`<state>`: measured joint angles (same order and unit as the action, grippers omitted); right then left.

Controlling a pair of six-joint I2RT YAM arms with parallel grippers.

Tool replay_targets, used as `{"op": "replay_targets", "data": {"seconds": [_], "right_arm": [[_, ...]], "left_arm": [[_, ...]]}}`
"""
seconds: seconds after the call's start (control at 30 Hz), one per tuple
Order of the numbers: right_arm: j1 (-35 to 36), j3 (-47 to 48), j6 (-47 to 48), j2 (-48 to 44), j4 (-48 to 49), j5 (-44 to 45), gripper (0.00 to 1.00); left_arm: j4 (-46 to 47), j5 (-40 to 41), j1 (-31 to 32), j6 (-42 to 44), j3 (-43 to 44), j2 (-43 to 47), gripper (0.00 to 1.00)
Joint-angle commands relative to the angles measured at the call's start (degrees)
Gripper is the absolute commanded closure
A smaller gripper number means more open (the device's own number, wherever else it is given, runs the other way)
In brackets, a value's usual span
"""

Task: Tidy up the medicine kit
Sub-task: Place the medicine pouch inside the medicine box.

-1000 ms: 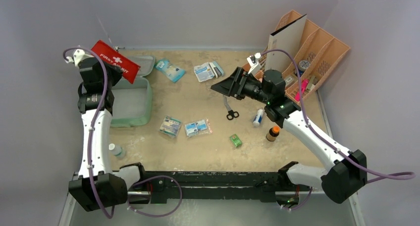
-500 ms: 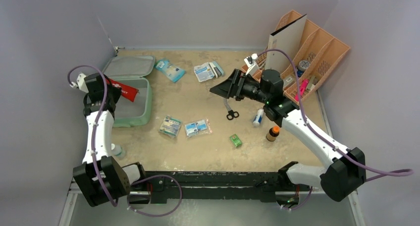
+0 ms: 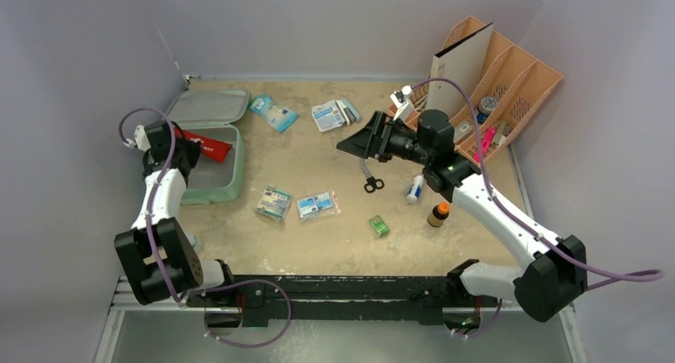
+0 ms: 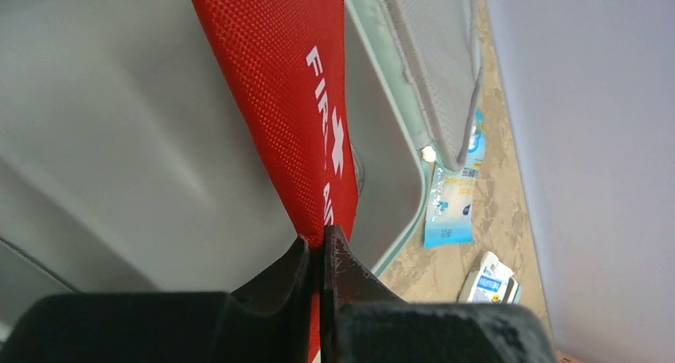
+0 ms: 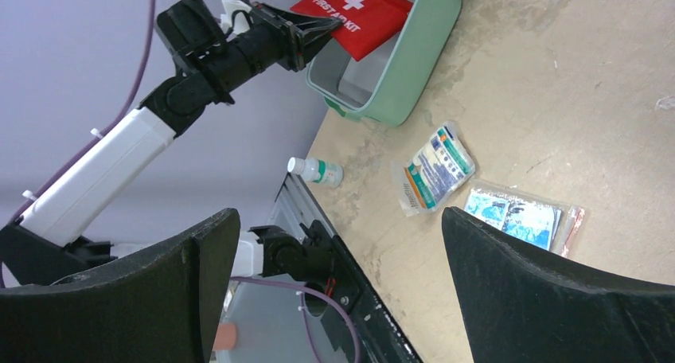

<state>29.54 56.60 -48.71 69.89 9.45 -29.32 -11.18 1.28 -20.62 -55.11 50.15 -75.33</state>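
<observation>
- Two claws in view: left claw [image 4: 322, 247] is pinched shut on the edge of the red pouch [image 3: 211, 144]; right claw [image 3: 356, 144] is spread wide, holding nothing, above mid-desk.
- Medicine kit [image 3: 208, 194] sits at 10 o'clock on the desk [image 3: 318, 243], lid laid open toward 12 o'clock.
- Pouch hangs tilted over the open base, one end near the hinge side.
- Risk: the grip takes a thin edge only, so the pouch may slip or twist out.
- Risk: released at this tilt, it could bridge rim and hinge, sit proud and block the lid.
- Risk: pressing down may drag the kit.
</observation>
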Motion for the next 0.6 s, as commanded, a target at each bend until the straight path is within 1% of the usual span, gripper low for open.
{"op": "replay_targets", "data": {"seconds": [0.0, 0.17, 0.23, 0.3, 0.43, 0.57], "right_arm": [[-0.27, 3.40, 1.49, -1.62, -0.15, -0.09, 0.01], [-0.27, 3.00, 2.82, -3.14, -1.44, 1.83, 0.01], [-0.26, 3.18, 3.12, -3.27, -1.68, 2.14, 0.01], [-0.27, 4.18, 3.63, -2.91, -2.58, 2.12, 0.01], [-0.27, 5.44, 4.59, -2.77, -3.93, 2.17, 0.01], [-0.27, 4.15, 4.17, -3.62, -2.97, 3.21, 0.01]], "left_arm": [[5.92, -1.01, -0.50, -2.39, -2.20, -2.45, 1.00], [10.04, -1.67, -0.46, -3.14, -4.89, -4.57, 1.00], [10.30, -3.36, -0.53, -3.18, -4.83, -5.65, 1.00], [8.26, -3.90, -0.48, -2.80, -3.67, -6.93, 1.00], [3.21, -4.04, -0.56, -1.25, -1.95, -8.40, 0.88], [0.69, -3.48, -0.55, -1.72, -1.65, -8.83, 0.83]]}}
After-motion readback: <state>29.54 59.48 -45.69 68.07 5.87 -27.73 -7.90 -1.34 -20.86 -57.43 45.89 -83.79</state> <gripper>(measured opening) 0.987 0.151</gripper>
